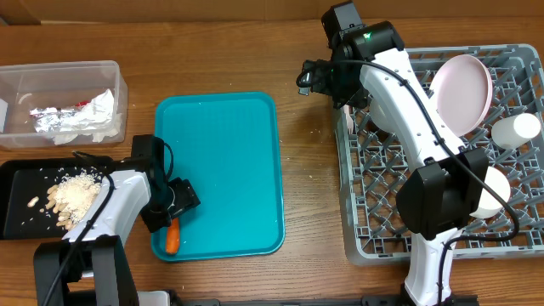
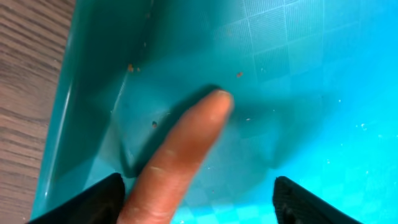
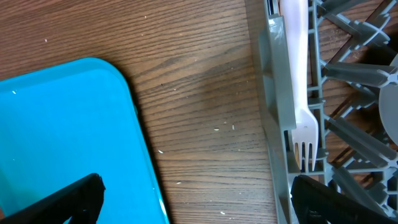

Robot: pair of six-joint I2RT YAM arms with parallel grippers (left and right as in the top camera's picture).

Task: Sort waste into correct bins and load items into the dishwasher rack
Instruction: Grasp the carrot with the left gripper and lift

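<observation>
- My left gripper [image 2: 198,186] sits low over the near left corner of the teal tray [image 1: 229,153].
- Its jaws stand apart, with the small orange carrot [image 2: 186,149] lying between them, not clamped.
- My right gripper [image 3: 196,196] is spread wide and holds nothing, above the table beside the dishwasher rack [image 1: 374,229].
- The white plastic fork [image 3: 297,74] lies along the rack's left edge.

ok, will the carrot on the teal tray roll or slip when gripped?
Probably stiff: carrot looks solid. Rounded, tapered, smooth, so it may roll or squirt from a pinch. Teal tray looks slick; a nudge likely slides it.
</observation>
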